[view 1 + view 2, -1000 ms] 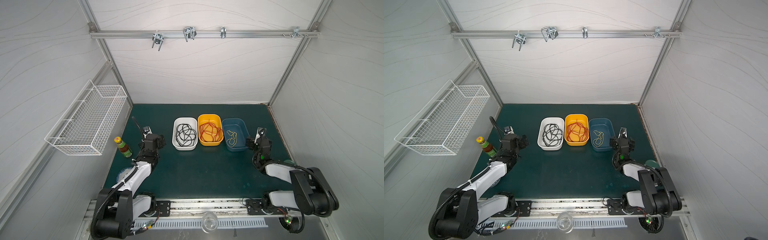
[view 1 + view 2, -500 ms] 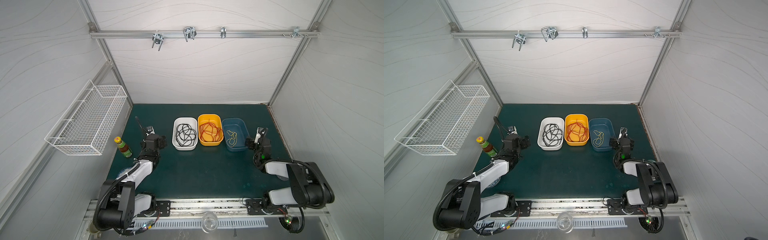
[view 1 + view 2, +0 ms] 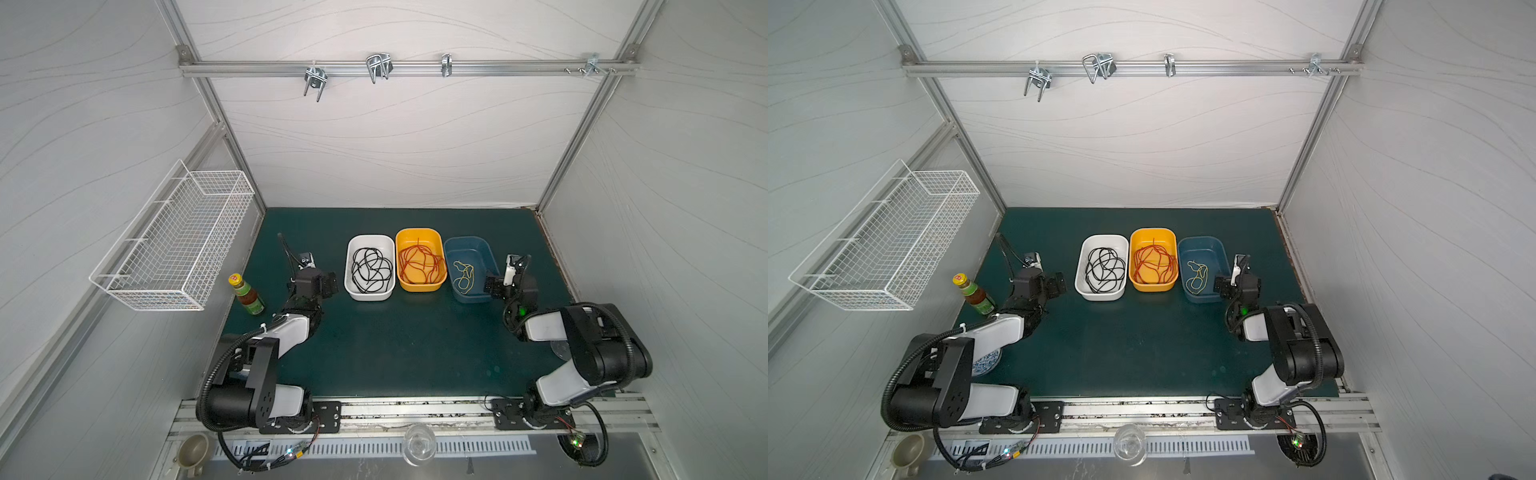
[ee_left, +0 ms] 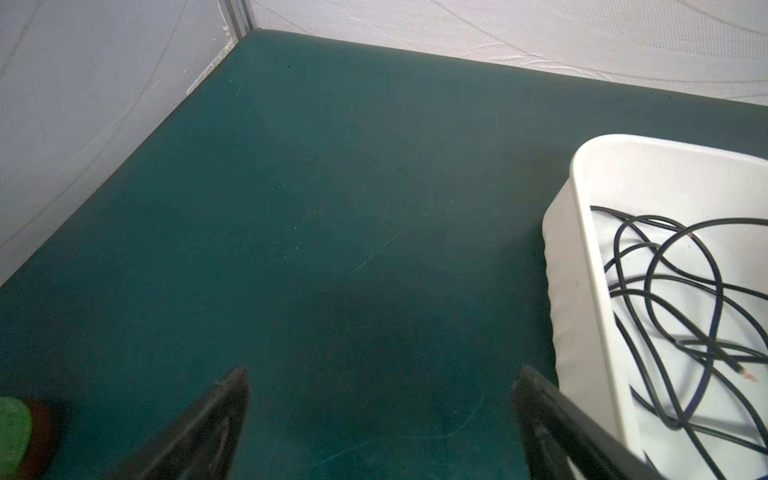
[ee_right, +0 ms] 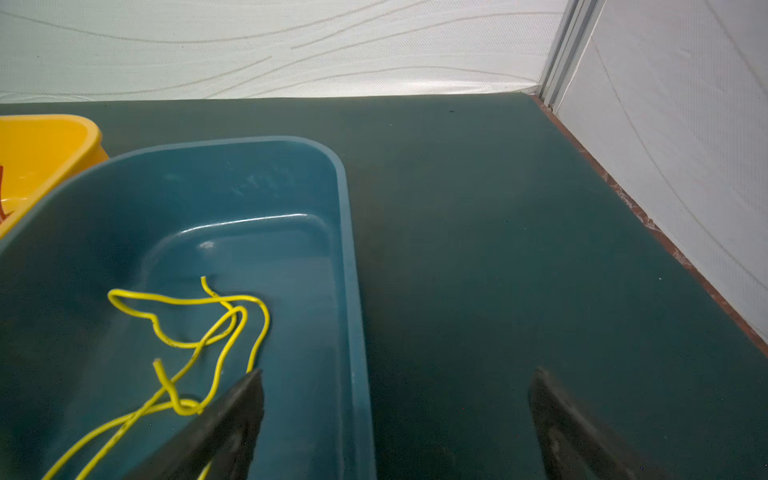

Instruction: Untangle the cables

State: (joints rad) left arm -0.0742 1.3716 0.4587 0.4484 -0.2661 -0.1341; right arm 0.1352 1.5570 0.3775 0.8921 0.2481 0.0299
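Note:
Three bins stand in a row in both top views. A coiled black cable (image 3: 371, 269) lies in the white bin (image 3: 368, 296). A red cable (image 3: 419, 261) fills the yellow bin (image 3: 417, 231), and a thin yellow cable (image 3: 464, 276) rests in the blue bin (image 3: 468, 240). My left gripper (image 3: 314, 280) sits low just left of the white bin, open and empty (image 4: 383, 369). My right gripper (image 3: 508, 283) hangs open at the blue bin's right near corner. It straddles the bin's wall (image 5: 351, 332), with one finger over the yellow cable (image 5: 216, 320).
A sauce bottle (image 3: 246, 294) stands left of the left arm. A wire basket (image 3: 174, 245) hangs on the left wall. A patterned bowl (image 3: 986, 363) sits under the left arm. A glass (image 3: 419, 442) and a small cup (image 3: 193, 451) rest on the front ledge.
The left gripper has drifted slightly right toward the white bin. Both arms have moved forward at the elbow. Both grippers stay open and the cables have not moved.

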